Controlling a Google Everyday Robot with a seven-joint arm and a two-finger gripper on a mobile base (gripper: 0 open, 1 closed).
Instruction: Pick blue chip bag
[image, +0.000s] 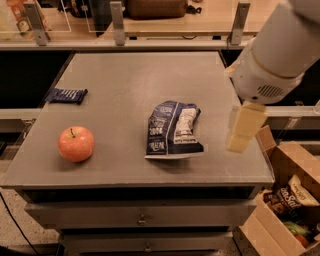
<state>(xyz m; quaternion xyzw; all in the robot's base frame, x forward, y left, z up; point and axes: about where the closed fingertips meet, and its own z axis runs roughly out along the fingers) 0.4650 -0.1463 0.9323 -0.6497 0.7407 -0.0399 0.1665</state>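
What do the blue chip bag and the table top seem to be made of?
The blue chip bag looks like thin foil or plastic film: creased, slightly shiny. The table top looks matte grey, perhaps laminate or painted metal. The gripper hangs right of the bag.

The gripper (244, 129) is held above the table's (125, 75) right edge, near the blue chip bag (172, 129). Bare tabletop is seen around the bag; the apple (76, 143) and what seems a candy bar (66, 95) lie well apart to its left.
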